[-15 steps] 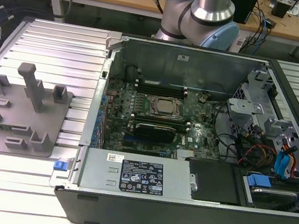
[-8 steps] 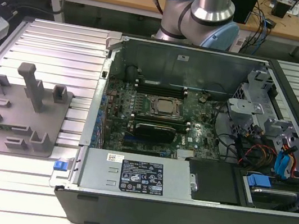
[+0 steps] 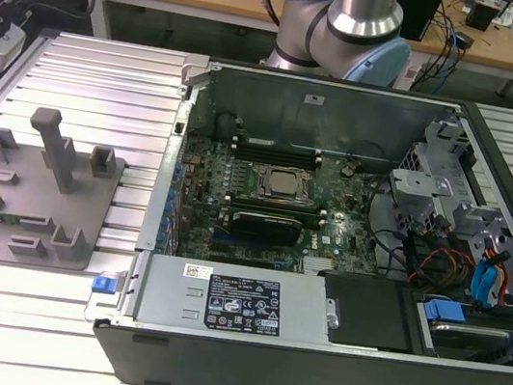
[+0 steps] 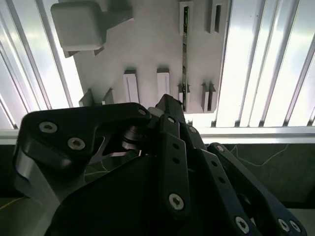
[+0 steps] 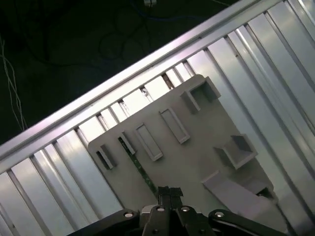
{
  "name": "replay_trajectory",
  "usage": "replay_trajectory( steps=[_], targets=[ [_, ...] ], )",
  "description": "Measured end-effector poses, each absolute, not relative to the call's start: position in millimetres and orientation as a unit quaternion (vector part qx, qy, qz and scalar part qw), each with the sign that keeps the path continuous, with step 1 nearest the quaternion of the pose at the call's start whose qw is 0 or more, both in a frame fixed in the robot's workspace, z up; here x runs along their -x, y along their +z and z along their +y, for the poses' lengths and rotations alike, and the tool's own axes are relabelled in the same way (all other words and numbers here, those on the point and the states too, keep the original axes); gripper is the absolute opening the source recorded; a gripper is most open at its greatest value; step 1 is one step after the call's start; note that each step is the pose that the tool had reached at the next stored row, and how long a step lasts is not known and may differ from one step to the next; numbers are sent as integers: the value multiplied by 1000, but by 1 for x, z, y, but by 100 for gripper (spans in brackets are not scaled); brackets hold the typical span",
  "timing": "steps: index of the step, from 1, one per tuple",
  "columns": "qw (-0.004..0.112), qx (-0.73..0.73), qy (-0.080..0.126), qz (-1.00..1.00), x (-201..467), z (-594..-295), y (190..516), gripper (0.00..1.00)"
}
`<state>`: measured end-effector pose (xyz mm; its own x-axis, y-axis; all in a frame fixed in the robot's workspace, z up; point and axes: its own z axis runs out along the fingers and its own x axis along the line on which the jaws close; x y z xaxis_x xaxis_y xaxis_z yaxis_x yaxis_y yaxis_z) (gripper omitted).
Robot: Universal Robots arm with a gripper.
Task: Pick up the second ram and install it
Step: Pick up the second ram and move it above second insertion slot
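The matt grey plastic fixture plate [image 3: 35,204] lies on a glossy ribbed metal table [image 3: 107,91]; the gripper [image 5: 170,191] is matt black.

Bright overhead light — strong glare on ribbed aluminium table [image 3: 13,310]; computer case interior [image 3: 285,197] shadowed, dim.

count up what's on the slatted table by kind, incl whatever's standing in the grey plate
memory stick, on edge in the plate: 1
grey plate: 1
open computer: 1
silver processor, inside the computer: 1
robot arm, behind the computer: 1
total: 5
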<state>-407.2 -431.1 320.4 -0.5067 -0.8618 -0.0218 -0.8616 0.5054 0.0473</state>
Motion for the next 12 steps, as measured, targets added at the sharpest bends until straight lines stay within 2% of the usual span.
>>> replay_trajectory(
  steps=[12],
  targets=[
    [6, -621, -25, -783, 407, -431, 316, 8]
  ],
)
